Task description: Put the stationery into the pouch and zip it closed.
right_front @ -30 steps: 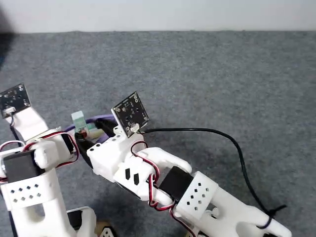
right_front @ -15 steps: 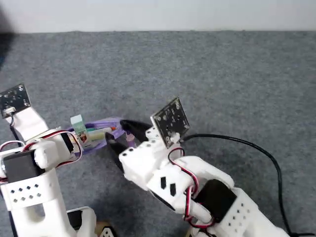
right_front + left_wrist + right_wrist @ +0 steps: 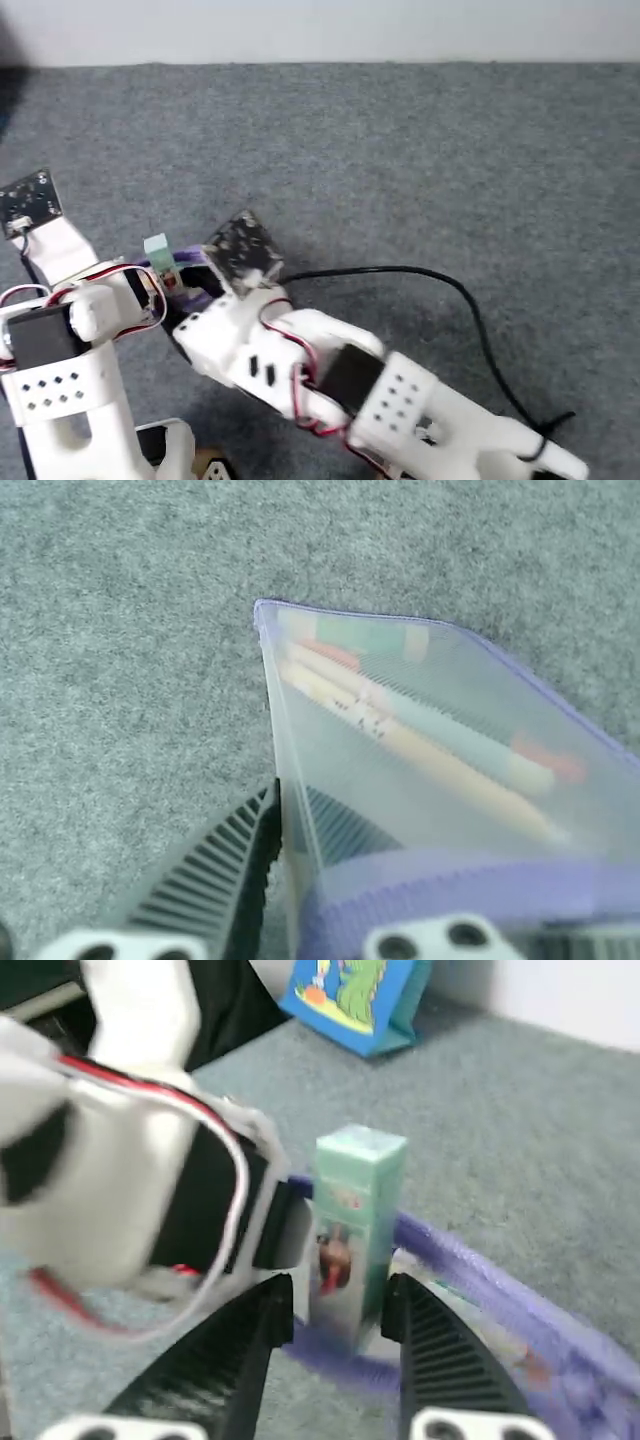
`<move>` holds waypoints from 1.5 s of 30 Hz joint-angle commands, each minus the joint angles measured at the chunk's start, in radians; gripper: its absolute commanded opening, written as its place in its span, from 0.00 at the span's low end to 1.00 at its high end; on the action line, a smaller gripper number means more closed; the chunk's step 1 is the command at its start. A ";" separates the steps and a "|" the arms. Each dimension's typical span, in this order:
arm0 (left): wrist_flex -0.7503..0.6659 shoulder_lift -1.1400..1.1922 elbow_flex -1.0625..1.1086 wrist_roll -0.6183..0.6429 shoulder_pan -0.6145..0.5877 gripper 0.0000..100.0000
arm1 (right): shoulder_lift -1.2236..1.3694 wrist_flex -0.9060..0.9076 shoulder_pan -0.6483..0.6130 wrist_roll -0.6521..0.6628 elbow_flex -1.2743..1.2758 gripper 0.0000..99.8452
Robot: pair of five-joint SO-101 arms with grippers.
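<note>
A see-through pouch (image 3: 430,770) with a purple zip edge hangs pinched at one end in my left gripper (image 3: 290,865), which is shut on it. Pens and a marker lie inside. From above, the pouch (image 3: 186,262) is a purple strip between the two arms. A pale green box (image 3: 355,1230) stands upright in the pouch mouth (image 3: 470,1260); from above the green box (image 3: 157,247) pokes up beside the left arm. My right gripper (image 3: 340,1295) is open, one finger on each side of the box's lower end. Whether they touch it I cannot tell.
Grey carpet covers the table up to a white wall at the back. The right arm's black cable (image 3: 455,290) loops over the carpet to the right. A blue picture box (image 3: 355,995) stands beyond the left arm's body (image 3: 130,1160).
Half a second ago the right arm had drawn back to the right with open fingers. Now it is back over the pouch, at the green box. The left arm has stayed put.
</note>
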 commanded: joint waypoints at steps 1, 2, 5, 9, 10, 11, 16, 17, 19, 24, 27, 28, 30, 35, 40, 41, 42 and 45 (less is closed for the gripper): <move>-0.014 0.011 0.002 0.012 -0.002 0.01 | 0.042 -0.025 0.070 0.009 -0.015 0.14; -0.014 0.011 0.002 0.012 -0.002 0.01 | 0.024 -0.004 0.084 0.009 -0.026 0.14; -0.014 0.011 0.002 0.012 -0.002 0.01 | -0.077 0.116 0.090 0.009 -0.071 0.14; -0.014 0.011 0.002 0.012 -0.002 0.01 | -0.208 0.274 0.088 0.009 -0.081 0.14; -0.014 0.011 0.002 0.012 -0.002 0.01 | -0.234 0.300 0.090 0.009 -0.080 0.14; -0.014 0.011 0.002 0.012 -0.002 0.01 | -0.257 0.321 0.091 0.009 -0.078 0.14; -0.014 0.011 0.002 0.012 -0.002 0.01 | -0.360 0.387 0.102 0.009 -0.084 0.14; -0.014 0.011 0.002 0.012 -0.002 0.01 | -0.383 0.414 0.122 0.006 -0.083 0.14; -0.014 0.011 0.002 0.012 -0.002 0.01 | -0.407 0.479 0.170 0.005 -0.071 0.14; -0.014 0.011 0.002 0.012 -0.002 0.01 | -0.409 0.495 0.269 0.020 0.032 0.15; -0.014 0.011 0.002 0.012 -0.002 0.01 | -0.409 0.375 0.252 0.126 0.135 0.15; -0.014 0.011 0.002 0.012 -0.002 0.01 | -0.409 0.325 0.249 0.161 0.176 0.15; -0.014 0.011 0.002 0.012 -0.002 0.01 | -0.409 0.226 0.249 0.204 0.259 0.15; -0.012 0.011 0.002 0.012 -0.002 0.01 | -0.409 0.084 0.249 0.227 0.391 0.14; -0.012 0.011 0.002 0.012 -0.002 0.01 | -0.366 0.013 0.257 0.226 0.433 0.14; -0.012 0.011 0.002 0.012 -0.002 0.01 | -0.341 -0.004 0.266 0.224 0.431 0.14; -0.012 0.011 0.002 0.012 -0.002 0.01 | -0.315 -0.030 0.271 0.224 0.427 0.14; -0.012 0.011 0.002 0.012 -0.002 0.01 | -0.217 -0.088 0.275 0.224 0.388 0.14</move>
